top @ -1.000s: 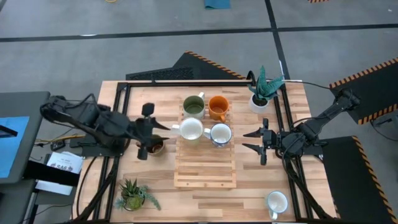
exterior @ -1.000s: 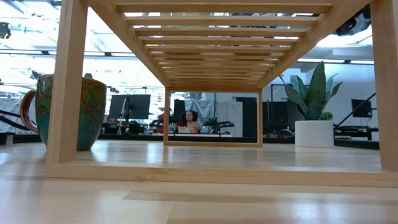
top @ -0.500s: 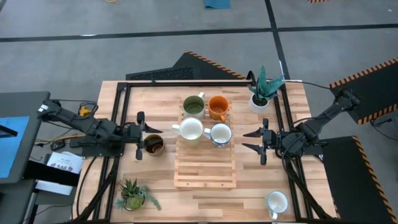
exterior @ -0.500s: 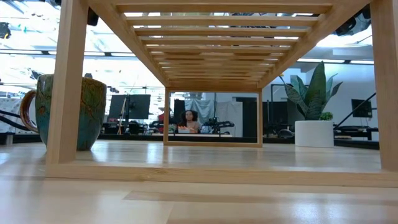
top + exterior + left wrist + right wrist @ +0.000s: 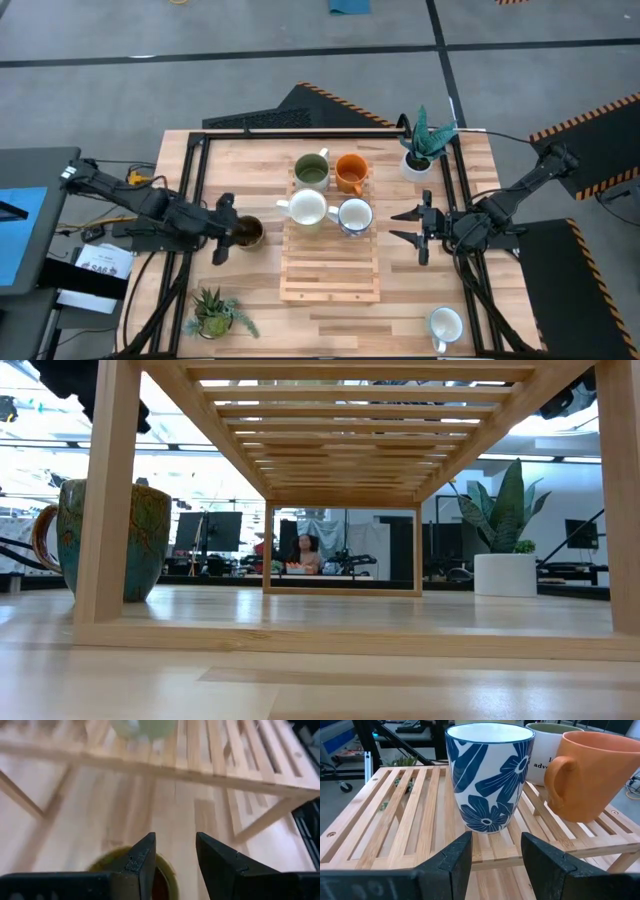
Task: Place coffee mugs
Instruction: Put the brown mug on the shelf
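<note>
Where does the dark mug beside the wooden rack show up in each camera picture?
High view: dark mug left of the wooden rack, by the left claw.
Low view: mug far left, partly behind a rack leg.
Left wrist view: mug at bottom, behind the claw's fingers.
Right wrist view: not in it.
Shared landmark: the rack.

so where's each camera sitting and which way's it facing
High view: overhead, straight down on table, both arms, wooden rack.
Low view: table height, under the rack toward the room; teal mug at left.
Left wrist: left claw open over dark brown mug.
Right wrist: right claw open, facing blue-flowered mug.
All views show the rack.
</note>
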You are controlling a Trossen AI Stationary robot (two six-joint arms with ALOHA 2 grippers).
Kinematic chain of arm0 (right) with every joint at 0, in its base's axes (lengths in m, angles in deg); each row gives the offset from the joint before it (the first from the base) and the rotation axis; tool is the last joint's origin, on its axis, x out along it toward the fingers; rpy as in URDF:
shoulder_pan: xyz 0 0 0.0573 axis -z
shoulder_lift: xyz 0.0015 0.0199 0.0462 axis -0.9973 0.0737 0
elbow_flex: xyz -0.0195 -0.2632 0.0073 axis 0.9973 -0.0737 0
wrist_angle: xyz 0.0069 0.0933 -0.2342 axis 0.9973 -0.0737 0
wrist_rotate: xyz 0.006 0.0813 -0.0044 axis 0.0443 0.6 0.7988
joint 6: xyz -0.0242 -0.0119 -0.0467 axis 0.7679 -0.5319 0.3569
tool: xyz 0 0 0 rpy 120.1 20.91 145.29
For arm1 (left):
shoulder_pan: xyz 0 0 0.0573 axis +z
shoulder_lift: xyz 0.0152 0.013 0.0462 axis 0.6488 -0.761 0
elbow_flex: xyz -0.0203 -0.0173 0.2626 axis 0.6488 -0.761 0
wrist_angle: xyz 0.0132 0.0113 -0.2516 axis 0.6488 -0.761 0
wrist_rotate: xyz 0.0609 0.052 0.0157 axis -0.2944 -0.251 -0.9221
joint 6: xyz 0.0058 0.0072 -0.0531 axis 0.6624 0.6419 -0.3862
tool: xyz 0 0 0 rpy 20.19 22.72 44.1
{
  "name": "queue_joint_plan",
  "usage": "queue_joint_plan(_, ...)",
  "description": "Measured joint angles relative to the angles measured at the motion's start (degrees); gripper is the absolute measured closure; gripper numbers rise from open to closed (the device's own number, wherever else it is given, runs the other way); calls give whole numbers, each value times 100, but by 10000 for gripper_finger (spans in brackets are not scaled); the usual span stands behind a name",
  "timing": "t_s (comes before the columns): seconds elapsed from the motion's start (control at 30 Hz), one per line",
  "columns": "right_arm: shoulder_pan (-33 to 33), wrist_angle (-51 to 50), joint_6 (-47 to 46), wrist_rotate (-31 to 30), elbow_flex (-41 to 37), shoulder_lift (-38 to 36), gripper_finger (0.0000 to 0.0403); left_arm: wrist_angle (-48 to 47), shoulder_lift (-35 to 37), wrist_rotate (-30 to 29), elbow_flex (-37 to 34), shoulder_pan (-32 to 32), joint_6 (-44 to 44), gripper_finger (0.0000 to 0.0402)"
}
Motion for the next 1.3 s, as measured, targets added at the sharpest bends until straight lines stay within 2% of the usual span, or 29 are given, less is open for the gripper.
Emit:
queue_joint_plan(0.23, 0, 2, 0, -2, 0, 0, 209, -508, -1461, 501, 413, -122, -457, 278)
queue_joint_plan(0.4, 0, 2, 0, 0, 0, 0, 209, -992, -2446, 151, 876, -164, -428, 278)
queue_joint_plan(0.63, 0, -13, 1, 0, 0, -1, 209, -1929, -3339, 55, 1449, -164, -450, 278)
queue_joint_plan(0.87, 0, -31, -1, 0, 0, -1, 209, -2071, -3883, 190, 1563, -173, -670, 286)
queue_joint_plan(0.97, 0, -31, 0, 0, 0, -1, 209, -2137, -3964, 290, 1563, -259, -804, 312)
queue_joint_plan(1.07, 0, -35, 0, 0, 0, 0, 209, -2185, -3934, 242, 1577, -389, -910, 358)
queue_joint_plan(1.13, 0, -35, 0, 0, 0, -1, 209, -2428, -3922, 265, 1717, -490, -1117, 383)
queue_joint_plan(1.3, 0, -35, 0, -2, 0, 0, 209, -3133, -3909, 246, 2492, -786, -1592, 380)
